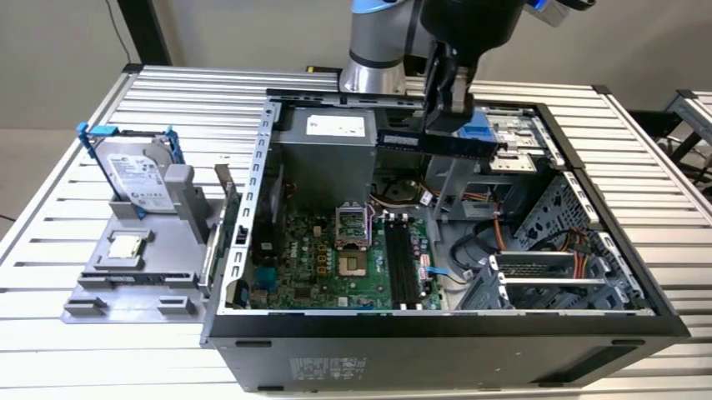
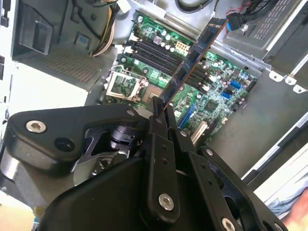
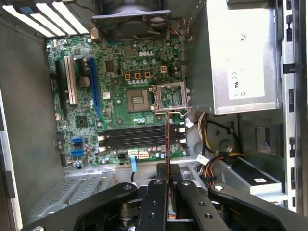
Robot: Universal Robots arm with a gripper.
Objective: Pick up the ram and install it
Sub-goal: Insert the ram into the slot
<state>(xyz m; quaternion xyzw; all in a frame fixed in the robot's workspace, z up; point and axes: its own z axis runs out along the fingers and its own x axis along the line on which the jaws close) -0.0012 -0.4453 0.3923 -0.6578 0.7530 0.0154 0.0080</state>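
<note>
The ram (image 1: 406, 140), a long, thin, dark bluish circuit-board stick, hangs above the green motherboard (image 1: 323, 250), its flat faces clamped by the black gripper (image 3: 167, 169); it looks light, stiff and fragile.

The exterior view stands off high beyond one edge of the silver slatted metal desk (image 1: 67, 350), looking down slantwise into the open black computer case (image 1: 445, 333). Both wrist views ride close behind the black end effector (image 2: 161, 103) (image 3: 167, 166), facing past it down into the case. The first meets the green motherboard (image 3: 115, 96) squarely, the second obliquely (image 2: 211, 96). The thin dark-blue ram stick (image 3: 167, 134) (image 2: 192, 60) clamped there shows edge-on and broadside respectively. All three share that board (image 1: 333, 275).
</note>
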